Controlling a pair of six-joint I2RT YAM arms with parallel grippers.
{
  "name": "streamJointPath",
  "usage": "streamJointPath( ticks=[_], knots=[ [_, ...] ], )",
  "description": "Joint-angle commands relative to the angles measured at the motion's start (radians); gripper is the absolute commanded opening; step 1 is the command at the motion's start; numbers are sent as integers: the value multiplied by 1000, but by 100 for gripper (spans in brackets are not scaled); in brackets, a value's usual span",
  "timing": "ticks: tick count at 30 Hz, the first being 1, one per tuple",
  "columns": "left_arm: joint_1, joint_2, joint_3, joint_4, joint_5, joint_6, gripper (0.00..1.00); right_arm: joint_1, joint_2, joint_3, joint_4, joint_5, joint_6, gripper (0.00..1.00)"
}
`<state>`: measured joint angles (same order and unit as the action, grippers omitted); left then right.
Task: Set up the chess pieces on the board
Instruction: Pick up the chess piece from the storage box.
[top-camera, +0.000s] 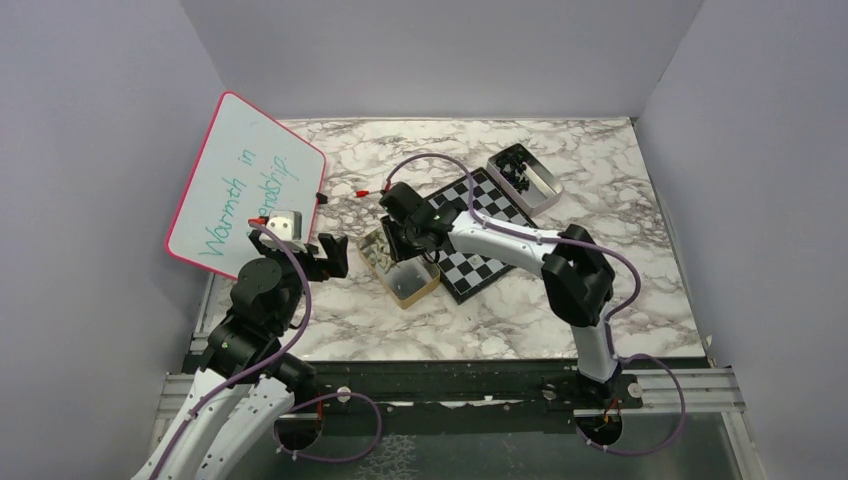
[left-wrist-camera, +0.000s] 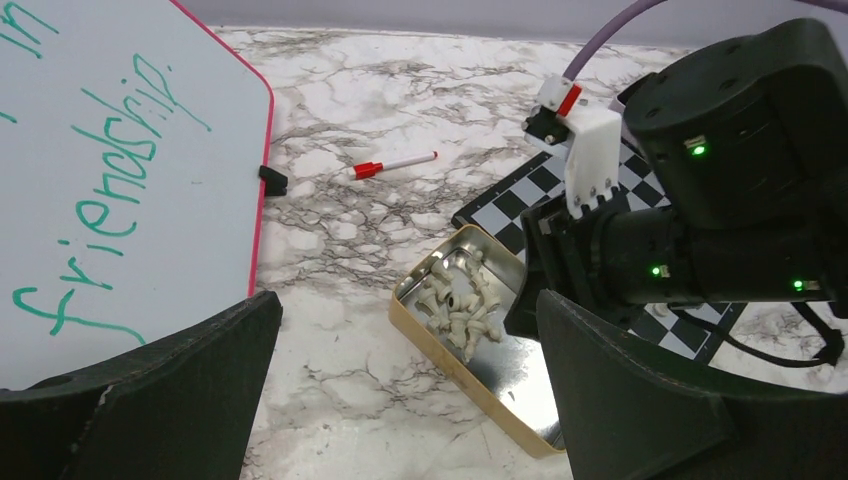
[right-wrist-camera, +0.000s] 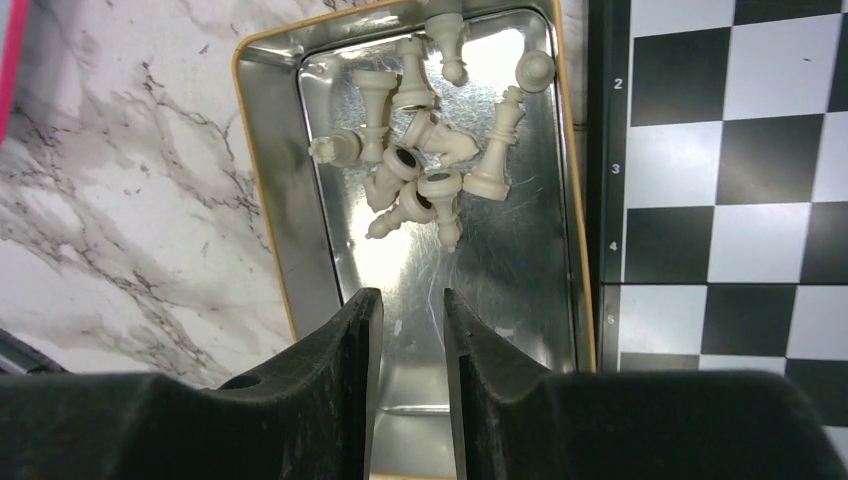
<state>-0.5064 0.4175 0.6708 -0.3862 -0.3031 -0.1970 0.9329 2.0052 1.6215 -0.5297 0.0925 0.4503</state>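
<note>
— Marble worktop (top-camera: 450, 330). Why does the right pincer (right-wrist-camera: 413, 335) hang over that tin (right-wrist-camera: 262, 150)?
— The pale chess pieces (right-wrist-camera: 432, 140) lie heaped inside it, beside the board (right-wrist-camera: 740, 200). Its jaws are narrowly apart and empty, probably lining up a pick. The left pincer (left-wrist-camera: 407, 300) gapes wide.

Pale chess pieces (right-wrist-camera: 430, 160) crowded the far half of the tin (right-wrist-camera: 275, 200), leaving its near floor bare beneath the right gripper (right-wrist-camera: 410, 300), whose narrowly parted jaws held nothing. The board (right-wrist-camera: 730, 180) lay just beside the tin's right wall; bare marble table (right-wrist-camera: 120, 200) stretched open on its left, toward the whiteboard (top-camera: 240, 190).
</note>
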Motion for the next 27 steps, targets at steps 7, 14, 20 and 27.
streamJointPath(
  ticks=[7, 14, 20, 27],
  knots=[
    [-5, -4, -3, 18, -21, 11, 99, 24, 83, -17, 133, 18, -53, 33],
    [-6, -1, -4, 18, -16, 11, 99, 27, 126, -18, 166, 70, -114, 32],
    [-5, -5, -4, 18, -18, 11, 99, 27, 139, -38, 168, 70, -114, 31],
    [-5, -1, -4, 19, -15, 10, 99, 29, 160, -51, 169, 89, -125, 30]
  ],
)
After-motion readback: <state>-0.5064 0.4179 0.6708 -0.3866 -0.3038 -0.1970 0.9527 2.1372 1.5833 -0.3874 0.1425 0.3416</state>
